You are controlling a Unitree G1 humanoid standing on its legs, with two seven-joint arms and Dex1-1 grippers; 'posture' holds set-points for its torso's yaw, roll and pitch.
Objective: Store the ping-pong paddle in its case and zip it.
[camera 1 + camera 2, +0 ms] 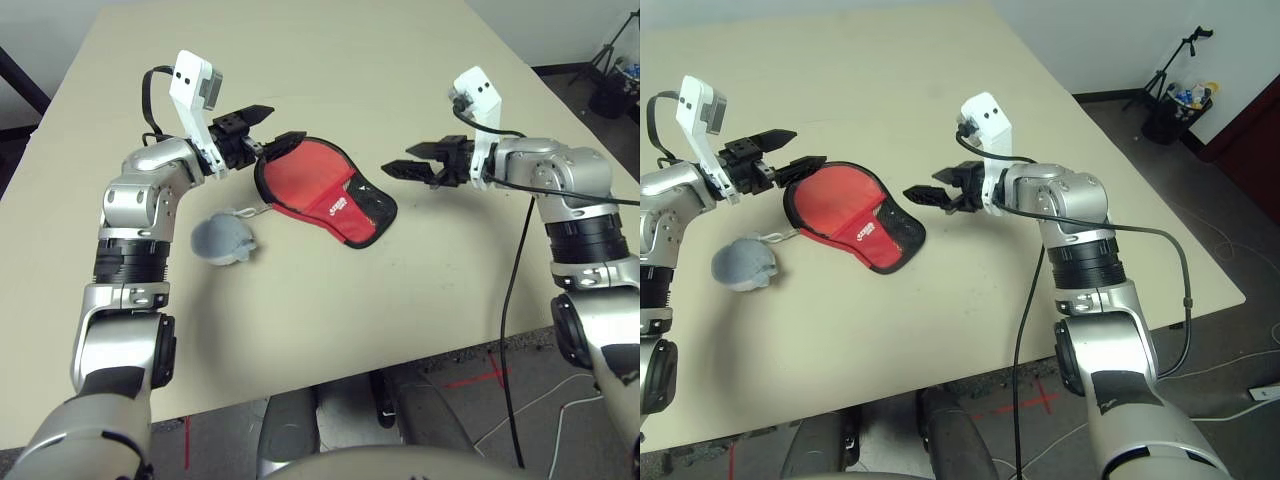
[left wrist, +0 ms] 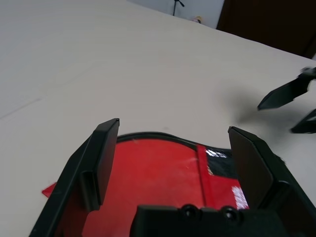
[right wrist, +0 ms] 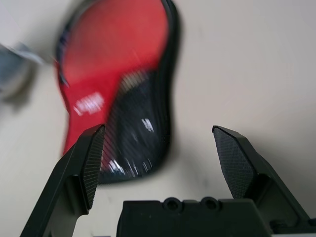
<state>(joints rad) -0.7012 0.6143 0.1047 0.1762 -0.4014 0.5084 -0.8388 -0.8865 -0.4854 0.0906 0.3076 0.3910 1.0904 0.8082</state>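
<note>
The case [image 1: 325, 195] lies flat near the middle of the table [image 1: 330, 60], red-and-clear side up (its grey plush charm [image 1: 224, 238] sits beside it toward the near edge). The left gripper [image 1: 265, 128] hovers over its round end, fingers spread and empty. The right gripper [image 1: 405, 160], likewise wide and empty, hangs just off its narrow end.

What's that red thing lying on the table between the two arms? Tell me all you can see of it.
It is the case, a soft paddle-shaped pouch, red with black piping around its edge. The narrow end has a dark mesh patch and shiny clear plastic, beside a white logo. It lies flat on the table. A cord leads from it to a grey plush charm lying beside it. The left gripper is at its round end, the right gripper near its narrow end; both are open.
</note>
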